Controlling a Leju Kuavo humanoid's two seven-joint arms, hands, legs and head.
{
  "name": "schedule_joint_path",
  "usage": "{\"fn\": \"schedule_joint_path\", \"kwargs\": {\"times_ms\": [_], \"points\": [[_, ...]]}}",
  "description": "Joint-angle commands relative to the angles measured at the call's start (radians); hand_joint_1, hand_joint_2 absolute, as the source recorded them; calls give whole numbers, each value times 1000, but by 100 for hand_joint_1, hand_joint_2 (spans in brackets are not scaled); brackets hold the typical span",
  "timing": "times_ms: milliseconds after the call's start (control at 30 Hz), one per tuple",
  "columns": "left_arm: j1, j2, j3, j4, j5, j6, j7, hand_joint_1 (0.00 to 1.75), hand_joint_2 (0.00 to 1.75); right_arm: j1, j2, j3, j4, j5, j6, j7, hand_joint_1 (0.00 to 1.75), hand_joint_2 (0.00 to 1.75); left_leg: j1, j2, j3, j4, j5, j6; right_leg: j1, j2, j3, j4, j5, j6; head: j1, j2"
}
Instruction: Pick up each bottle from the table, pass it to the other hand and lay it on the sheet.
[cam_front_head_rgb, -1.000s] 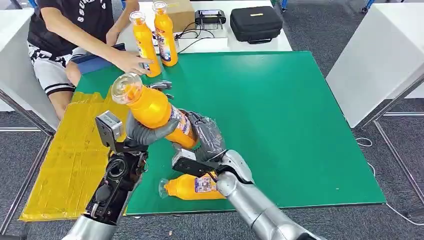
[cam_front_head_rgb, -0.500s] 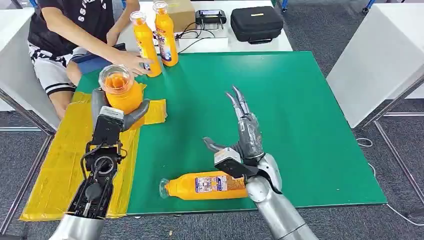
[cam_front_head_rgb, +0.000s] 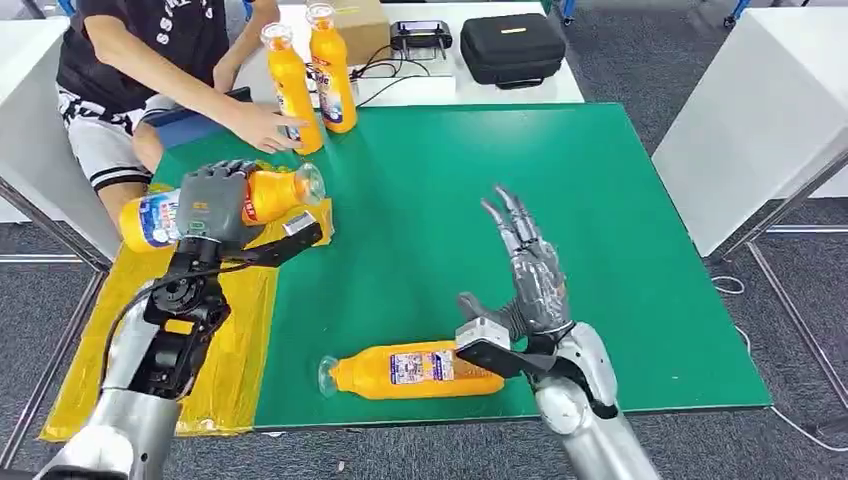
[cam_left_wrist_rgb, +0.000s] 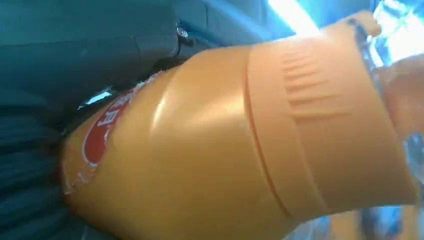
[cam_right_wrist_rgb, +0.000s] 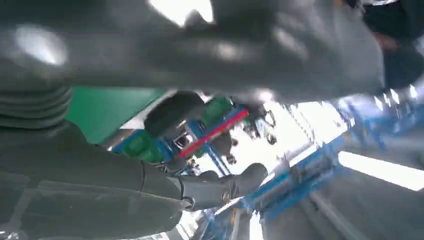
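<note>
Head view high, downward; wrist views close-up

Left side: you see the sheet (cam_front_head_rgb: 150, 330) along the table (cam_front_head_rgb: 600, 250) edge, the left hand (cam_front_head_rgb: 212, 205) holding a bottle (cam_front_head_rgb: 160, 218) level above it.
Near edge: a lying bottle (cam_front_head_rgb: 410, 370) beside the right hand (cam_front_head_rgb: 530, 280).
Far corner: two upright bottles (cam_front_head_rgb: 310, 75), a person's hand (cam_front_head_rgb: 262, 127) touching one.

The left hand (cam_front_head_rgb: 215, 200) is curled around an orange bottle (cam_front_head_rgb: 165, 215) held on its side, the forearm reaching up toward 12 o'clock. The right hand (cam_front_head_rgb: 530, 275) is raised with its fingers (cam_front_head_rgb: 505, 215) spread, pointing to 11 o'clock, holding nothing.
</note>
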Motion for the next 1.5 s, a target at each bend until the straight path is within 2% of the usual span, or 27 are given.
{"fn": "schedule_joint_path", "kwargs": {"times_ms": [33,67,100,167,267,300,533,567,600,733,800,933,967,1000,1067,1100,1133,1267,1333,1433,1500], "points": [[-140,32,-45,386,1,-49,11,175,175,15,-33,56,35,24,72,29,0,0,1,1,9,-2,-3,-4,1,-1,10,-2,-3,-1,0,0],[-148,27,-44,402,3,-53,11,175,175,14,-35,59,35,26,75,31,0,0,0,0,4,-1,-1,-2,0,-1,5,-1,-2,0,0,0],[-157,22,-33,433,10,-71,6,175,175,10,-40,70,44,21,110,41,0,0,1,1,12,-1,-5,-5,1,-2,13,-2,-5,-1,0,0],[-149,17,-15,459,25,-76,8,175,175,9,-40,86,61,22,135,44,0,0,1,0,4,-1,-1,-2,1,-1,5,-1,-2,0,1,0],[-113,14,9,482,40,-54,7,173,175,-10,-34,108,97,14,171,43,0,0,1,2,8,-1,-3,-3,1,1,9,-2,-3,0,1,0],[-99,8,20,477,47,-42,7,112,175,-19,-32,114,109,11,180,43,0,0,0,3,6,-1,-2,-2,0,2,6,-2,-2,0,0,0],[-98,2,21,473,48,-41,7,112,175,-25,-31,114,115,11,182,43,0,0,0,0,3,-1,-1,-2,0,0,3,-1,-2,0,0,0],[-98,2,21,473,48,-41,7,5,0,-25,-31,114,115,11,182,43,0,0,0,1,6,0,-3,-3,0,0,7,-1,-3,0,0,0],[-87,-9,42,452,51,-29,11,0,0,-28,-39,123,116,10,200,51,0,0,0,0,4,-1,-2,-3,0,0,5,-1,-2,0,0,0],[-67,-33,84,422,81,-17,0,0,0,-29,-49,142,123,8,219,53,0,0,0,0,3,-1,-1,-2,0,0,4,-1,-2,0,0,0],[-38,-71,159,338,257,66,-138,0,0,-13,-65,144,103,-67,280,29,0,0,0,0,4,-1,-2,-2,0,0,5,-1,-2,0,0,0],[32,-94,183,133,615,-5,-322,0,0,-10,-102,182,98,-93,328,2,0,0,1,0,6,0,-4,-3,1,-1,7,-1,-4,0,0,0],[52,-99,191,81,740,-72,-388,0,0,-7,-113,190,94,-97,340,-4,0,175,0,-1,4,0,-3,-2,1,-1,6,-1,-3,0,0,0],[78,-105,196,6,937,-188,-483,0,0,-8,-122,199,92,-109,367,-10,0,175,0,-1,2,0,-2,-2,0,0,3,-1,-2,0,0,0],[121,-92,171,-95,1080,-227,-517,0,0,1,-137,204,79,-110,393,-10,0,175,1,2,8,0,-5,-3,1,0,10,-2,-5,0,0,0],[130,-88,161,-115,1097,-234,-520,0,0,7,-145,212,67,-106,403,-14,0,175,0,2,3,0,-3,-2,0,1,4,-1,-2,0,0,0],[132,-83,149,-123,1121,-254,-532,0,0,20,-156,219,44,-116,418,-34,0,175,0,3,5,1,-4,-3,1,2,6,-1,-3,0,0,0],[92,-90,145,-54,1188,-290,-556,0,0,56,-229,267,-77,-98,438,-114,0,175,0,-2,1,0,-2,-2,0,-2,3,-1,-2,0,1,0],[77,-94,156,-7,1203,-277,-568,0,0,106,-262,256,-139,-82,403,-150,0,175,0,-3,3,0,-3,-3,0,-3,5,-1,-3,0,0,0],[66,-102,168,37,1214,-274,-576,0,0,179,-273,210,-218,-76,382,-155,0,175,0,-5,4,-1,-2,-2,0,-5,6,-1,-4,0,0,0],[66,-104,169,39,1214,-273,-576,0,0,187,-270,201,-225,-73,383,-150,0,175,0,-6,5,0,-3,-3,0,-6,8,-1,-5,0,1,0]]}}
